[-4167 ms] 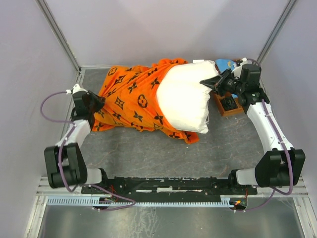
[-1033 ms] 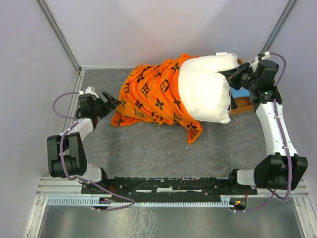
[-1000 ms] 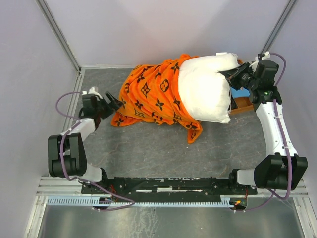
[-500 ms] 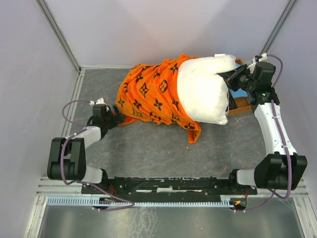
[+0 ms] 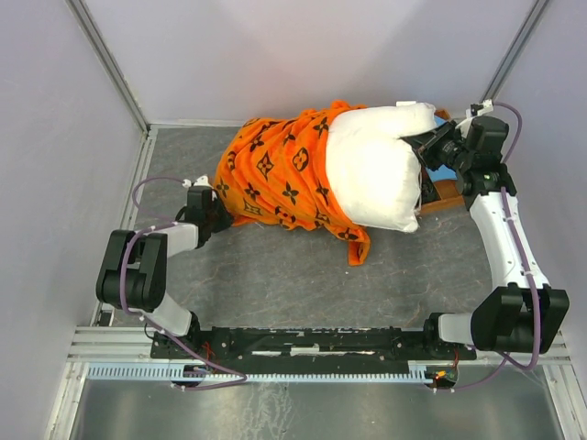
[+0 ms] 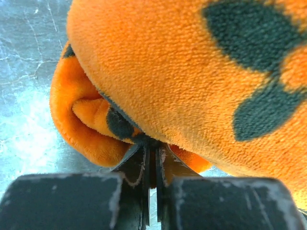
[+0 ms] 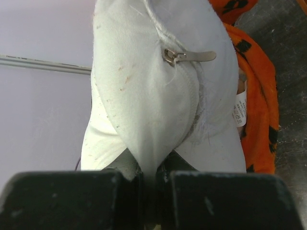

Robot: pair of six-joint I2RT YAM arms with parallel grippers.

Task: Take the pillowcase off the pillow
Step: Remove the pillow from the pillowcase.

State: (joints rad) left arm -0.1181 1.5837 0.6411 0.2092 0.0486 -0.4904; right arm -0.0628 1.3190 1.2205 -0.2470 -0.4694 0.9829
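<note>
The orange pillowcase with black motifs lies bunched over the left half of the white pillow, whose right half is bare. My left gripper is at the case's near-left corner. In the left wrist view it is shut on a fold of the orange fabric. My right gripper is at the pillow's right end. In the right wrist view it is shut on a pinched fold of the pillow, below its zipper pull.
A brown wooden tray with a light-blue cloth sits behind the pillow's right end, under my right arm. Pale walls enclose the grey table on three sides. A white label hangs on the pillow.
The right gripper has dragged pillow and case to the right. The left gripper let the case's left edge go, moved nearer and right, and closed on its near-left corner.
</note>
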